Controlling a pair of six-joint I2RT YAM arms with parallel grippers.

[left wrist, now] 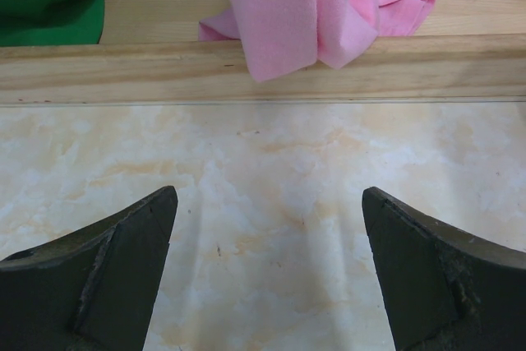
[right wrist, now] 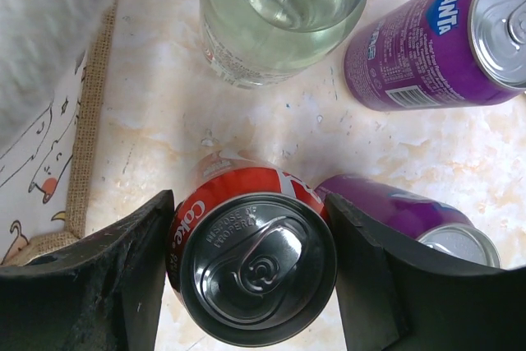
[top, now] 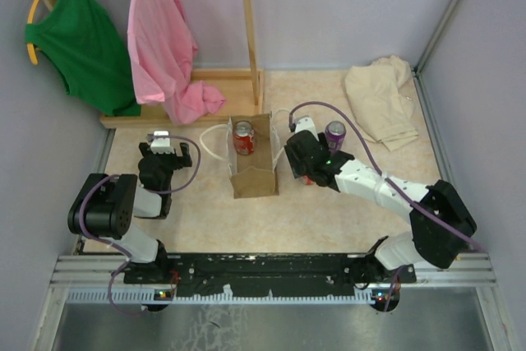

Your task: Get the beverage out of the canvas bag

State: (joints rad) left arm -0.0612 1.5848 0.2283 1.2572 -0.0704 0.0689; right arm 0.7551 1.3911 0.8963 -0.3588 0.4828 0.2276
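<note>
The tan canvas bag stands open mid-table with white loop handles, and a red can stands inside it. The bag's edge shows at the left of the right wrist view. My right gripper is just right of the bag. In the right wrist view its jaws press both sides of an upright red Coke can that stands on the table outside the bag. My left gripper is left of the bag, open and empty over bare table.
A purple Fanta can, a second purple can and a clear bottle stand close around the Coke can. A wooden rack base with a pink cloth is behind. A cream cloth heap lies back right.
</note>
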